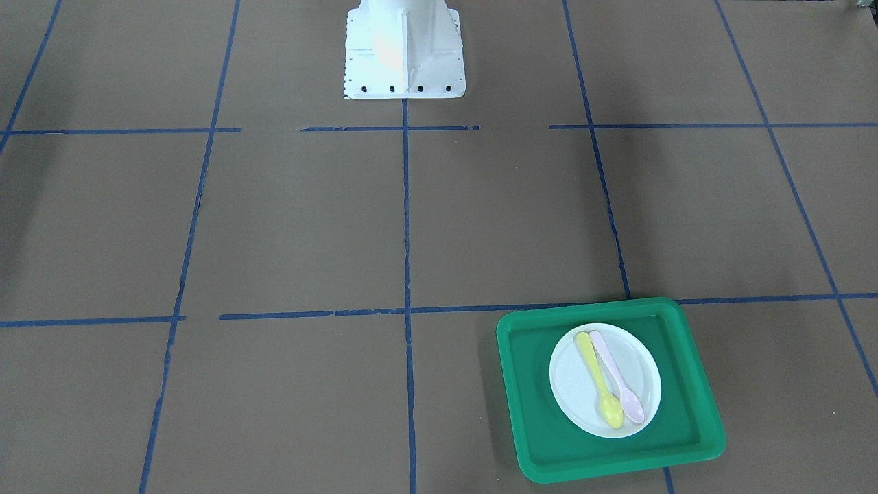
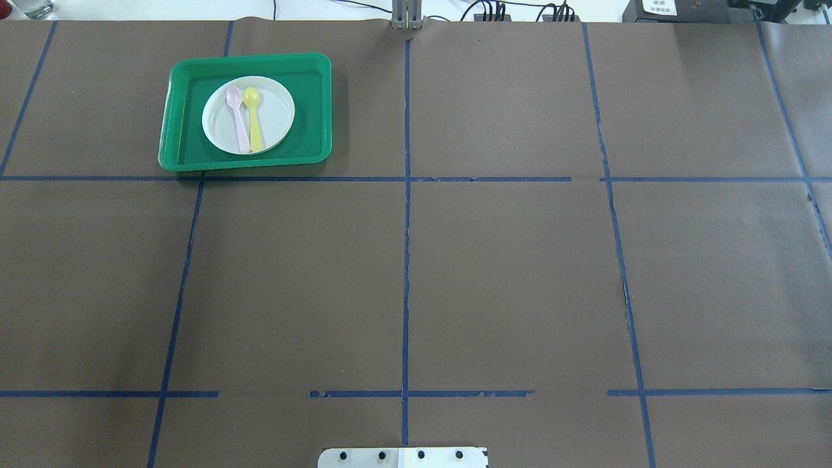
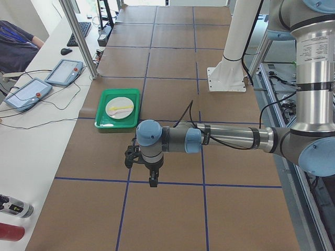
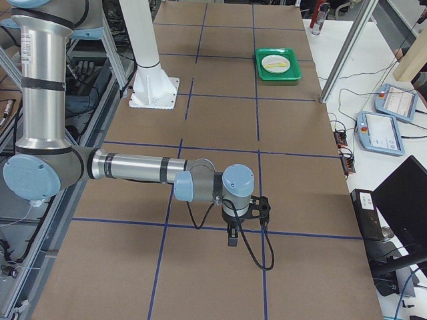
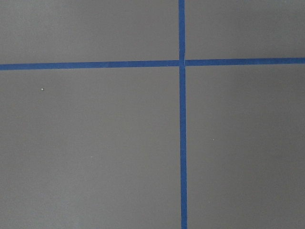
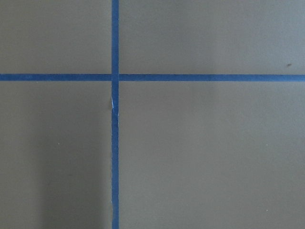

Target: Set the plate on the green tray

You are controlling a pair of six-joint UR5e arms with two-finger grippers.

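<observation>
- Plate (image 2: 278, 112): lying inside green tray (image 2: 313, 104), far-left area of table (image 2: 494, 273).
- Left gripper (image 3: 153, 180): well apart from plate; open-or-closed state not discernible.
- Right gripper (image 4: 231, 237): well apart, likewise not discernible.

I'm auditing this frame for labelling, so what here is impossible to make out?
Left hand: seen only in the exterior left view, side-on; open or shut unclear.
Right hand: likewise, exterior right view only.
Green tray floor under the plate: covered by the plate in every view.
Wrist views: only the taped table, neither hand in frame.
</observation>
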